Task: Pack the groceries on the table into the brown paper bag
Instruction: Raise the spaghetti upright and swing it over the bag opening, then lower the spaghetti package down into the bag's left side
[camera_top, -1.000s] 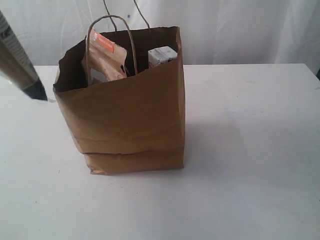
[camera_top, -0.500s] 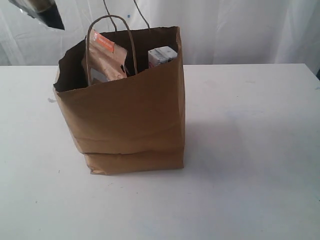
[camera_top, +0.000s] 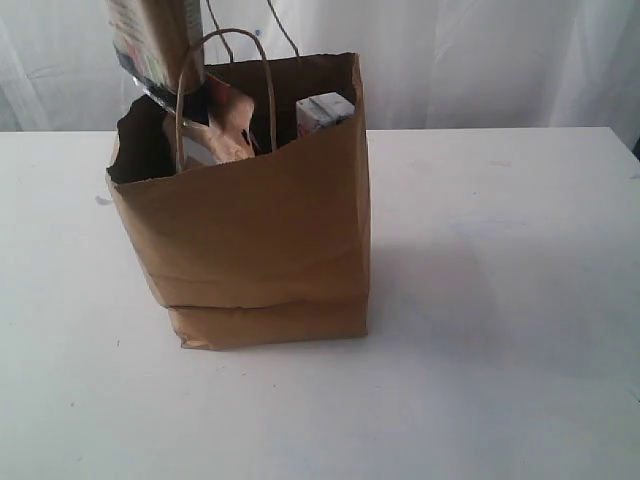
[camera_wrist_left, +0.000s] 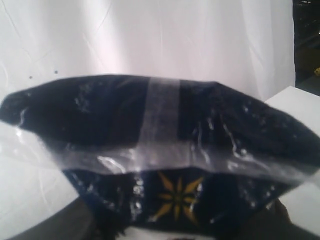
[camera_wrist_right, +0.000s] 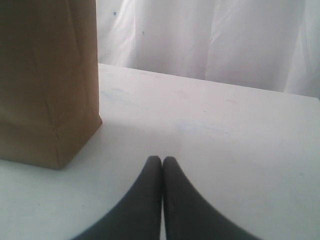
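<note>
**Exterior view, left to right.** The long spaghetti packet (camera_top: 150, 35) hangs upright at the upper left, clear of the table (camera_top: 500, 300). Its dark lower end is over the left side of the open mouth of the brown paper bag (camera_top: 250, 230), about level with the rim. The bag stands upright on its folded base, left of the table's centre. One twisted paper handle (camera_top: 265, 90) arches above the rim. Inside, the brown pouch (camera_top: 228, 125) leans against the left half, its top showing above the near rim. The small white-purple carton (camera_top: 325, 110) stands just right of it, near the bag's right wall. To the right of the bag the white table is bare, with a white curtain (camera_top: 480, 60) behind.

**Left wrist view.** The packet's dark end, with a gold star and a crinkled clear seal, fills the frame. The left gripper (camera_wrist_left: 172, 227) appears to be pinching it (only dark shapes at the lower edge suggest its fingers).

**Right wrist view.** The right gripper (camera_wrist_right: 161, 162) has its two dark fingertips pressed together, holding nothing. It is held well above the table, apart from the bag.
</note>
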